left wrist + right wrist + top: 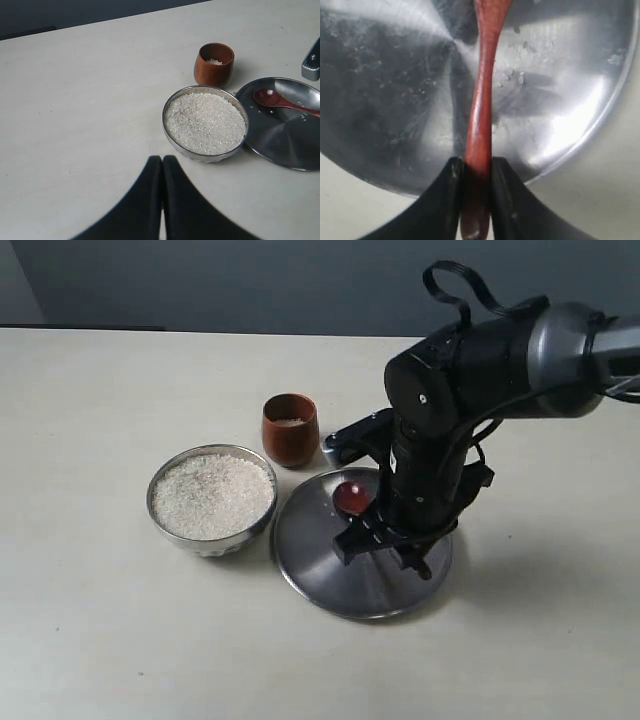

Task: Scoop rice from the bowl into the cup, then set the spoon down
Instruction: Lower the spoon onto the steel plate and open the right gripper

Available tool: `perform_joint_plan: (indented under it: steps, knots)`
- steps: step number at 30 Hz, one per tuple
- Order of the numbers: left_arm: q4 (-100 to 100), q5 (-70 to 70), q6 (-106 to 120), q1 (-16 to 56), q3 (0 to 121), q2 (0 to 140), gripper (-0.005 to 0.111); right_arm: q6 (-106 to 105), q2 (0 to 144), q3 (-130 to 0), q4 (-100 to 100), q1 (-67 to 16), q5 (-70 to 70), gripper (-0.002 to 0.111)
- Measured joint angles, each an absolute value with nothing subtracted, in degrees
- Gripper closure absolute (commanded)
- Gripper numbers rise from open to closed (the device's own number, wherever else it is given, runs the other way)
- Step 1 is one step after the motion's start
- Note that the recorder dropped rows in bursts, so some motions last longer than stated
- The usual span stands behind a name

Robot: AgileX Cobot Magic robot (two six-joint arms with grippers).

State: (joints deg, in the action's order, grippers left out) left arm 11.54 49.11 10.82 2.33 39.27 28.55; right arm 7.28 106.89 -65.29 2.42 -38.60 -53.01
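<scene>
1. The right claw (477,172) is closed on the spoon (481,110). Its two black fingers (451,192) press on either side of the handle, near the handle's end.
2. From that grip the slim reddish-brown handle runs straight out over the plate (385,90). The oval scoop end lies toward the side of the plate nearest the cup (290,435).
3. The wrist view does not show whether the spoon is touching the plate or is held just above it.
4. A few stray grains (512,75) lie on the shiny steel plate just beside the handle.
5. The exterior view shows the right arm bent down over the plate, hiding much of its far half.
6. The bowl (205,543) stands on the tabletop (100,620) just beside the plate, on the left. It is filled nearly to the rim with rice (213,495).
7. The cup stands upright behind the gap between bowl and plate and close to both. A little rice shows inside it.
8. The left claw (162,165) is closed with its tips pressed together and holds nothing. It is held high above the table, well away from the bowl.
</scene>
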Motion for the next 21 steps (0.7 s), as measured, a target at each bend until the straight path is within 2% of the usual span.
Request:
perform_joint_plan:
  steps: [3, 15, 18, 21]
  knots:
    - [11.5, 49.1, 10.8, 2.3, 39.3, 28.6, 0.106, 6.4, 106.9, -63.5, 0.8, -38.6, -46.4, 0.109]
    - [11.5, 49.1, 11.0, 2.3, 39.3, 28.6, 0.106, 3.9, 106.9, -63.5, 0.5, -39.1, -43.4, 0.109]
    - [11.5, 49.1, 11.0, 2.3, 39.3, 28.6, 0.106, 3.8, 106.9, -63.5, 0.0, -39.1, -43.4, 0.101]
    - [11.5, 49.1, 11.0, 2.3, 39.3, 28.6, 0.106, 3.8, 106.9, -63.5, 0.0, -39.1, -43.4, 0.086]
